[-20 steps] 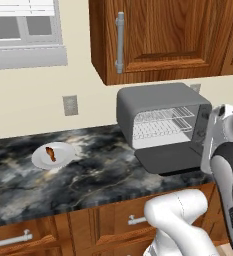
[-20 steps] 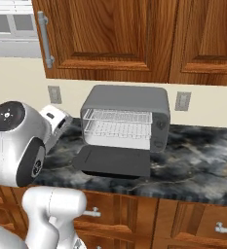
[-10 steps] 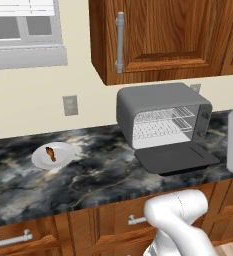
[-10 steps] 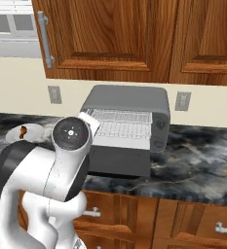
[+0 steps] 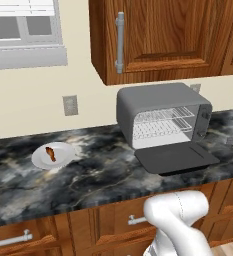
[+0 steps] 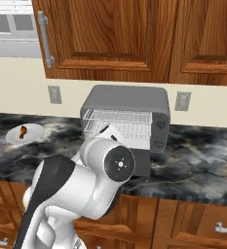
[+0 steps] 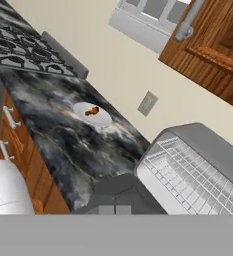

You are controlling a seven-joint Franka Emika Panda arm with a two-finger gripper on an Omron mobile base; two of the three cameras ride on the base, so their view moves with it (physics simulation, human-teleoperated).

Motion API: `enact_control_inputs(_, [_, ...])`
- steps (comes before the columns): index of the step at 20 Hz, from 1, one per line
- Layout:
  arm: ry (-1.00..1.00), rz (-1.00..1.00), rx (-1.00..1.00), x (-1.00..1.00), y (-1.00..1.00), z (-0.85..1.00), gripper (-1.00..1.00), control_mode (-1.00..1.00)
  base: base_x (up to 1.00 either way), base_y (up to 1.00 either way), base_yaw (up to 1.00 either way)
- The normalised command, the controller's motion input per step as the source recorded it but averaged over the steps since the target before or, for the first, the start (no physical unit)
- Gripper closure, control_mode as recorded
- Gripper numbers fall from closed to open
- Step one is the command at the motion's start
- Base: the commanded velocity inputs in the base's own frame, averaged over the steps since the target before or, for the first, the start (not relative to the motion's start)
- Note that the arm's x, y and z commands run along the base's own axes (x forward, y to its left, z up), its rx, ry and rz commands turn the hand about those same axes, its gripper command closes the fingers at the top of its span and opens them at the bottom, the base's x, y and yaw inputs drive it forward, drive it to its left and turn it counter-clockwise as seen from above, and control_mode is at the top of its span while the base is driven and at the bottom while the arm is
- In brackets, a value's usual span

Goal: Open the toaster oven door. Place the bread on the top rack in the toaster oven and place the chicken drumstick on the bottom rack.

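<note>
The grey toaster oven (image 5: 160, 102) (image 6: 127, 99) (image 7: 208, 145) stands on the dark marble counter, and its door (image 5: 177, 157) (image 7: 119, 192) lies folded down flat. Inside, the top rack (image 5: 164, 115) (image 6: 116, 115) sits above the bottom rack (image 5: 160, 129) (image 6: 119, 129). To the oven's left, a chicken drumstick (image 5: 50, 153) (image 6: 23, 132) (image 7: 91, 111) lies on a white plate (image 5: 63, 159) (image 7: 102, 119). My gripper (image 7: 114, 210) is shut with nothing in it, just off the door's edge. My arm covers part of the door in the right base view. The bread is out of view.
Wooden upper cabinets (image 5: 158, 35) hang low over the oven. A wall outlet (image 5: 70, 105) is on the wall between plate and oven. A gas stove (image 7: 18, 50) lies beyond the plate. Drawer fronts (image 5: 10, 240) run under the counter edge.
My arm has swung from the left of the right base view to the middle, in front of the oven, and out of the left base view's right side. Oven, plate and drumstick have not moved.
</note>
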Motion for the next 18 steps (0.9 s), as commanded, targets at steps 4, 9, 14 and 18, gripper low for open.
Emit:
enact_control_inputs(4, [-0.02,-0.04,0.28,0.17,0.00,-0.05,1.00,-1.00,0.00,0.00,0.00])
enact_control_inputs(9, [0.00,-0.05,0.21,0.14,0.00,-0.20,1.00,-1.00,0.00,0.00,0.00])
enact_control_inputs(14, [0.00,-0.09,0.02,0.13,0.08,-0.25,1.00,-1.00,0.00,0.00,0.00])
enact_control_inputs(18, [0.00,-0.10,0.00,0.24,0.16,-0.20,1.00,-1.00,0.00,0.00,0.00])
